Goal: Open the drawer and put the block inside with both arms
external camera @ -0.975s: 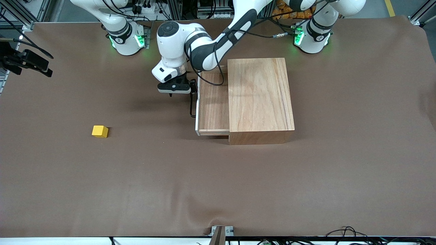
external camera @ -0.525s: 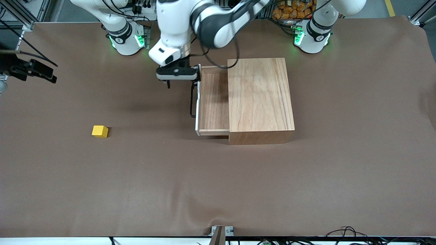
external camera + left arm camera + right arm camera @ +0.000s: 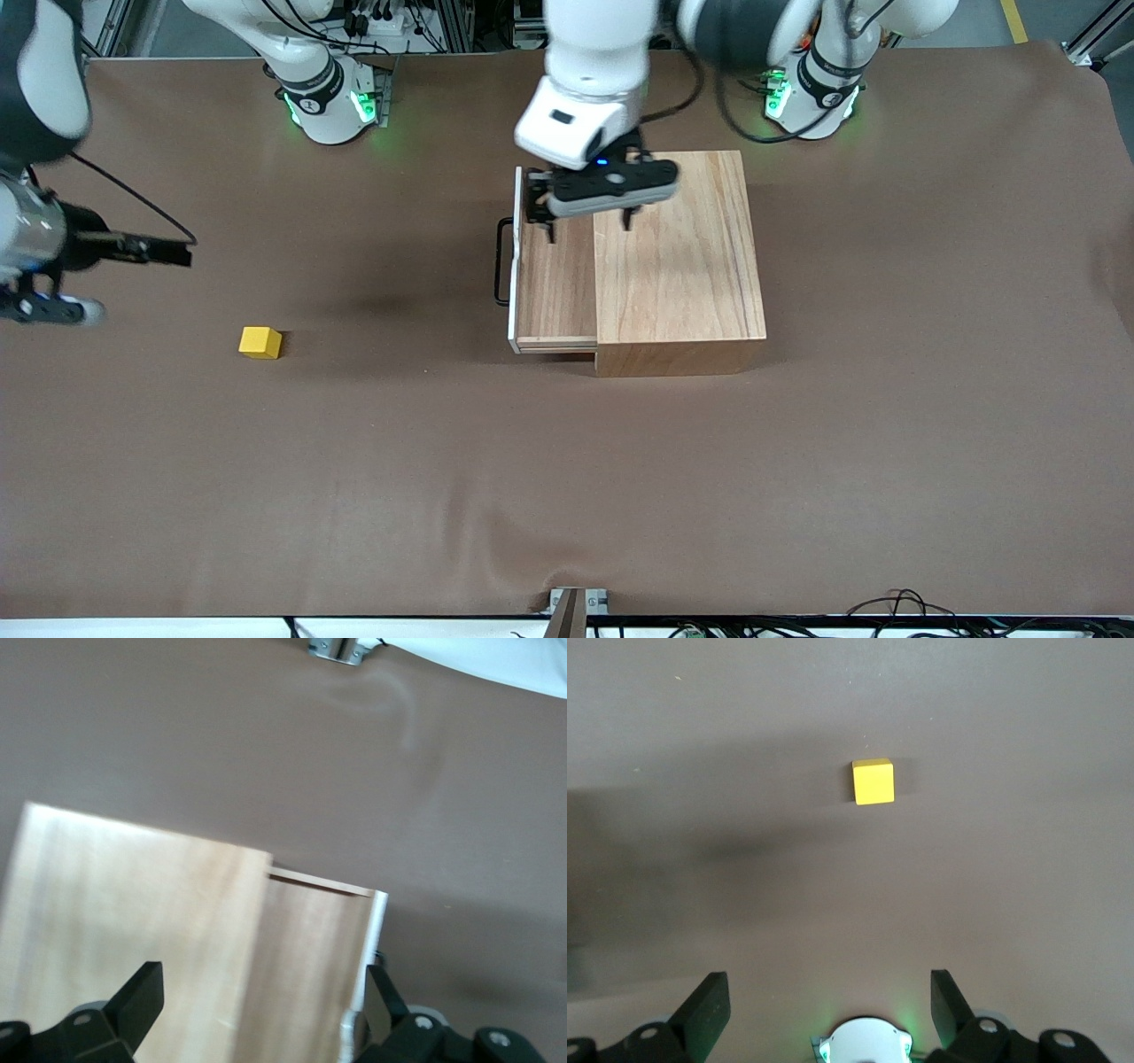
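Drawer (image 3: pixel 556 282) out, yellow block (image 3: pixel 260 342) on the table toward the right arm's end, well apart from it.
Left gripper (image 3: pixel 592 217), fingers spread, empty, has left the handle (image 3: pixel 502 263) and now hangs over the drawer. Right gripper (image 3: pixel 824 1010), released, has swung in above the block. Risk: off-centre descent nudges the cube.

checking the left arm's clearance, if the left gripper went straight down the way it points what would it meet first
Probably the wooden box top or the open drawer floor: the left gripper, fingers open, hangs over the seam between them, so which comes first is unclear.
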`<action>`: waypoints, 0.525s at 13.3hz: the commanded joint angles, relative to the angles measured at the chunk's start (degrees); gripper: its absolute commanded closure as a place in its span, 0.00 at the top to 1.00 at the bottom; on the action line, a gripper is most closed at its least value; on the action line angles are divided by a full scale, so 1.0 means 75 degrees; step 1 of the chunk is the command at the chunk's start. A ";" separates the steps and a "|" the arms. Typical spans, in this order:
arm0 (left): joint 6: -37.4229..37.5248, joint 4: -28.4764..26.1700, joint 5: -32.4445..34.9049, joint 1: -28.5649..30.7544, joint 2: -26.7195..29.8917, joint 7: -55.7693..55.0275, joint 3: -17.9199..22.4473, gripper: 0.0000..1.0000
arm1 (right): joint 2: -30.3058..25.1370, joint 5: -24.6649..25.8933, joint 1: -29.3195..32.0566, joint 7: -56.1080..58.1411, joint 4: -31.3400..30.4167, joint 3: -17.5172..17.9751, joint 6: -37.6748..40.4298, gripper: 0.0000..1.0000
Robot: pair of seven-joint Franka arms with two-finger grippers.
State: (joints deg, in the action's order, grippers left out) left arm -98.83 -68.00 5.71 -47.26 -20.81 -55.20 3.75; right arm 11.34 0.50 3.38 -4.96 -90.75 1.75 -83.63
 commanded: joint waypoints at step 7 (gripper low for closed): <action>0.1351 -0.1832 -0.0620 0.2455 0.2598 0.3549 -0.0113 1.00 | 0.0828 -0.0044 0.1024 0.1105 -0.3135 0.0060 -0.4479 1.00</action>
State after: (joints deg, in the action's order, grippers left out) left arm -90.91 -79.46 2.65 -32.27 -4.21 -32.21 3.72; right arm 14.99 0.49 7.29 -0.71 -113.47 1.49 -113.92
